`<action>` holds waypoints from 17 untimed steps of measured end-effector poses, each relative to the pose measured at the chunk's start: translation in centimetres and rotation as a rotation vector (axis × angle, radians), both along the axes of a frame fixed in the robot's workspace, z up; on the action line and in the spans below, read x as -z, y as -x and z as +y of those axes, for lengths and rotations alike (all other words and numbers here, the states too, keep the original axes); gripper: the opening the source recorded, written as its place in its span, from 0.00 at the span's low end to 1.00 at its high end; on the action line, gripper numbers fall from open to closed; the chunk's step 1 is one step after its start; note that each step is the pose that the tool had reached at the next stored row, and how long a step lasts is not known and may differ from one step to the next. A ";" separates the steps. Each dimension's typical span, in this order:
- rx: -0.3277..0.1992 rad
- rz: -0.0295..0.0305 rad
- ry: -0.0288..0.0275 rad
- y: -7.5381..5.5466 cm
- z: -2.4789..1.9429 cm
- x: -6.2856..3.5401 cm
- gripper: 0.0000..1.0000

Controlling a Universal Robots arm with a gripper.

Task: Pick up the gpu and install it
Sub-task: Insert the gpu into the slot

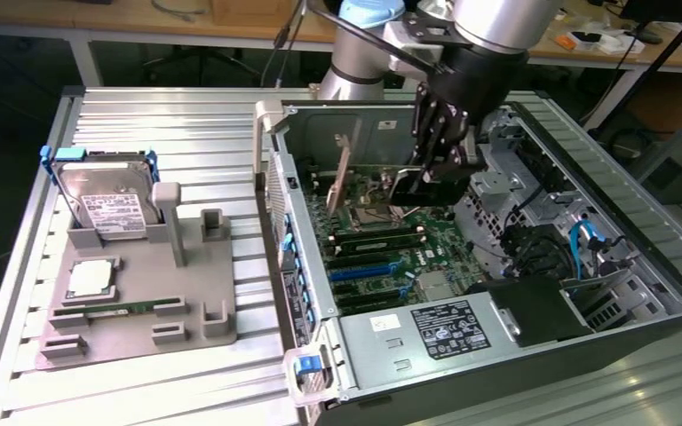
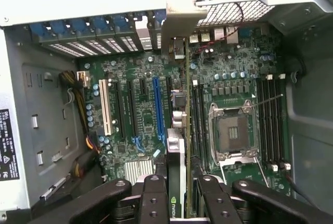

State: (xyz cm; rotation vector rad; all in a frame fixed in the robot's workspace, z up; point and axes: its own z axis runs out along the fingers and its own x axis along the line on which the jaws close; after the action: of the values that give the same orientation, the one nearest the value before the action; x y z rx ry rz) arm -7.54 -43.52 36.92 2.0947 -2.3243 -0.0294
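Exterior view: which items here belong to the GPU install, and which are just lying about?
Job in hand:
- gpu, edge-on between the gripper fingers
- motherboard in the open computer case

Lying about:
- hard drive in a blue frame
- CPU
- memory stick
- grey holder carrying them, on the exterior view's left
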 end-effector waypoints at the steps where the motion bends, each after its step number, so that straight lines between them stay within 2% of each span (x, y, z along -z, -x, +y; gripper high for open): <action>1: 0.002 0.0000 0.0002 0.0 0.00 0.12 0.27; 17: 0.011 -0.0001 0.0021 0.0 0.08 1.21 0.27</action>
State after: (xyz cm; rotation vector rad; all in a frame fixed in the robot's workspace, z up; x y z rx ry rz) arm -7.54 -43.44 35.71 2.0816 -2.3344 -0.0270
